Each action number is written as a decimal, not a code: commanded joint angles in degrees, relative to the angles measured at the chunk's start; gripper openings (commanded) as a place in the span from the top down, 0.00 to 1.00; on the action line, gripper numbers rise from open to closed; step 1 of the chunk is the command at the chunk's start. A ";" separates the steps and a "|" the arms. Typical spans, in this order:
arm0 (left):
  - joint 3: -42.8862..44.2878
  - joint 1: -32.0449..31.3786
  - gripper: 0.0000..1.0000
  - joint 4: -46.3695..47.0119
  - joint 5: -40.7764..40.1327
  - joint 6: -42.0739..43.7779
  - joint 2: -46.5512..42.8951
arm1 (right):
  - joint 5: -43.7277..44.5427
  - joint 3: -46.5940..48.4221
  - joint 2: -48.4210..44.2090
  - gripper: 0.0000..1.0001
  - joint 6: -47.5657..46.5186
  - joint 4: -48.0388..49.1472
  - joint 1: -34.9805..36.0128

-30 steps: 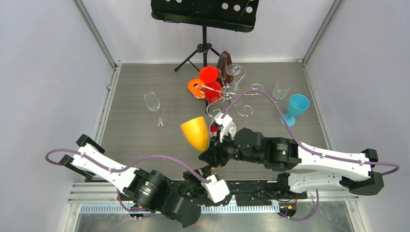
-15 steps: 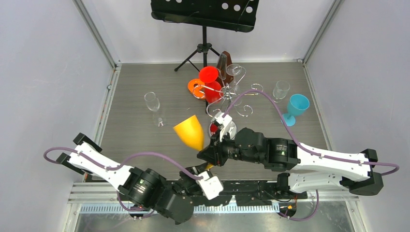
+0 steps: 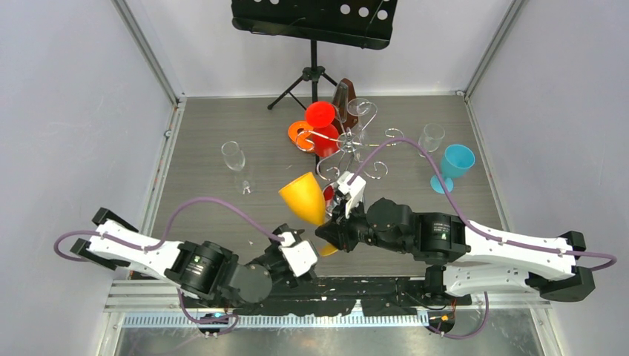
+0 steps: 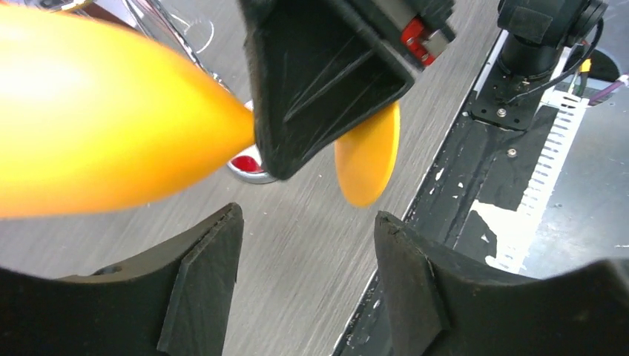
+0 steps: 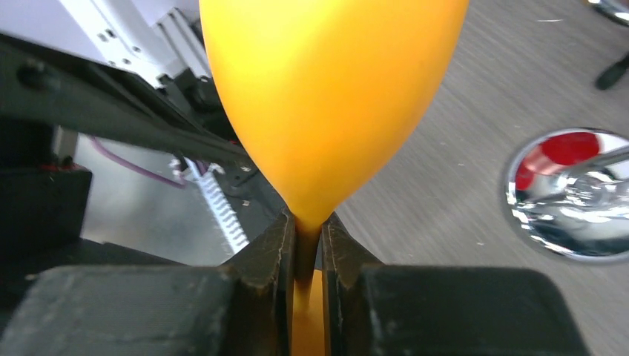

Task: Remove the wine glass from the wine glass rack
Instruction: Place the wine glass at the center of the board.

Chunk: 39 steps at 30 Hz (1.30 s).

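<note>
A yellow-orange wine glass hangs tilted above the table, bowl pointing left and away. My right gripper is shut on its thin stem just below the bowl, the fingers pinching from both sides. My left gripper stands open below the glass and apart from it, nothing between its fingers. The glass's round foot shows above them. The chrome wine glass rack stands behind, its mirror base on the table.
Red glasses and a clear glass hang on the rack, with an orange foot beside it. A clear flute, a clear glass and a blue glass stand on the table. A black music stand is at the back.
My left gripper has opened, let go of the glass's foot end and drawn back to the left. The right gripper has shut on the stem and carries the glass alone.
</note>
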 commanded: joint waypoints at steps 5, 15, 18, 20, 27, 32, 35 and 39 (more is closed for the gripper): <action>-7.47 10.11 0.27 10.44 15.27 -3.68 -11.83 | 9.67 0.73 -4.02 0.94 -11.70 -3.53 0.27; -11.48 25.39 0.24 12.15 33.41 -8.64 -19.14 | 10.57 -4.01 -8.92 0.94 -22.35 -4.45 0.27; -12.29 30.76 0.23 12.34 38.35 -10.97 -20.55 | 10.52 -5.92 -11.54 0.94 -24.68 -4.10 0.27; -12.80 35.20 0.23 12.71 43.42 -13.17 -21.36 | 10.05 -7.46 -13.17 0.94 -28.14 -3.34 0.27; -14.42 53.98 0.24 14.55 62.84 -22.84 -22.56 | 9.02 -11.07 -16.13 0.94 -37.72 -2.54 0.26; -16.44 64.46 0.24 16.35 72.34 -29.01 -23.26 | 6.39 -12.59 -16.43 0.94 -42.90 -1.82 0.27; -17.82 69.60 0.24 17.22 77.05 -31.87 -23.13 | 4.80 -13.19 -16.41 0.94 -45.64 -0.88 0.27; -20.40 75.36 0.25 20.75 84.23 -36.71 -22.62 | 0.79 -13.61 -15.72 0.94 -49.66 0.56 0.22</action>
